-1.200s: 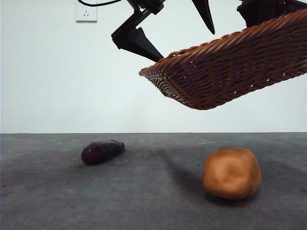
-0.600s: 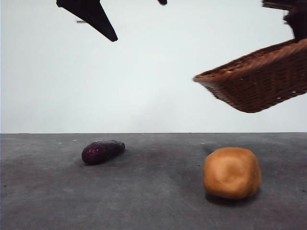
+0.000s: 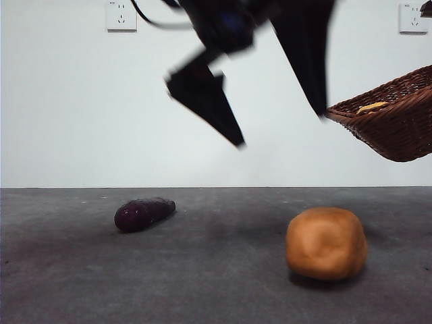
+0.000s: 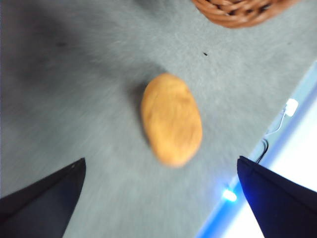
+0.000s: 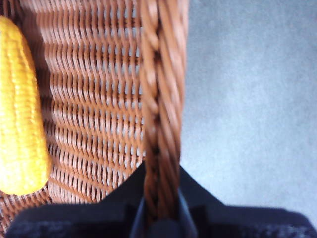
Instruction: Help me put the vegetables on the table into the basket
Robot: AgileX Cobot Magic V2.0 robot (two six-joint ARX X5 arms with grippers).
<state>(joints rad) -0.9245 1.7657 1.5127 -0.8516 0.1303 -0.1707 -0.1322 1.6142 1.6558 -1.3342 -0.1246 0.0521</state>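
The left gripper point(image 3: 277, 128) is held spread wide and empty in the air above the table point(image 3: 202, 270), blurred in the front view. The potato point(image 4: 171, 119) is seen between its jaws, lying on the table below. The eggplant point(image 3: 143, 213) lies well apart. The right gripper point(image 5: 161, 218) is clamped on the basket point(image 5: 161, 99) rim; the basket is held aloft, tilted, with the corn point(image 5: 20, 109) inside.

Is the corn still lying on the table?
No, the corn lies inside the basket, which the right claw grips by its rim.
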